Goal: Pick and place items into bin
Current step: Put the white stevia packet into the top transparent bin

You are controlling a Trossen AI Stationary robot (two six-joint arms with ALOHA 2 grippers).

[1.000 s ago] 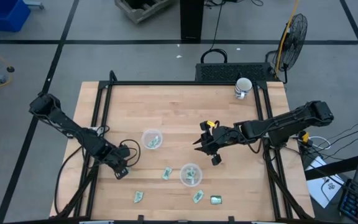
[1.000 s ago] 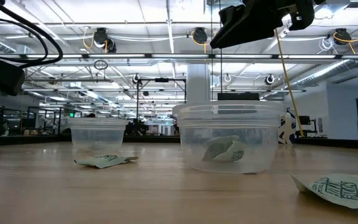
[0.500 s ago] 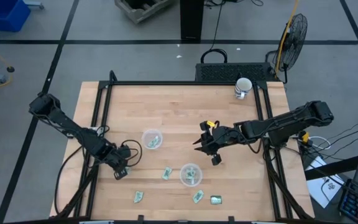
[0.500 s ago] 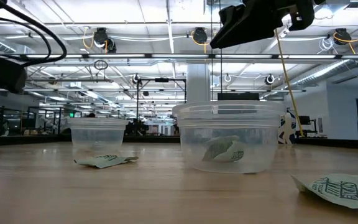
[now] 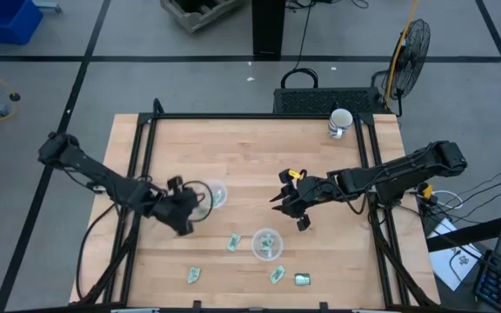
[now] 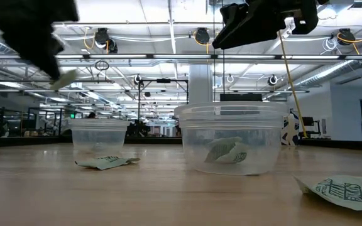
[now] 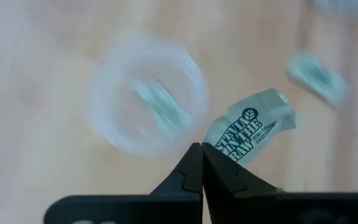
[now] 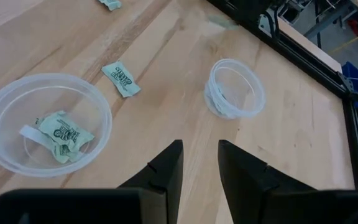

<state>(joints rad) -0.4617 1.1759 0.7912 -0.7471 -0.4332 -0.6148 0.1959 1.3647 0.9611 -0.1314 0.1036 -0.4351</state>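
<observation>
A: From above? Left gripper [image 5: 183, 211] beside the far clear round plastic cup [image 5: 213, 195]; near clear cup [image 5: 267, 244] holds a green packet.

B: Left wrist: fingers clenched on a pale-green wrapped packet [image 7: 252, 125].

A: Right wrist: right gripper [image 8: 199, 163] parted, empty, above the wooden table [image 8: 160, 93].

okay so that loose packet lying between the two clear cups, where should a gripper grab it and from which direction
The packet lies flat on the bare table, so probably come straight down from above. Close the fingers across its narrow width near the middle, where the wrapper can bunch up between them. It lies close to the nearer cup, so keep to the side away from that.
</observation>
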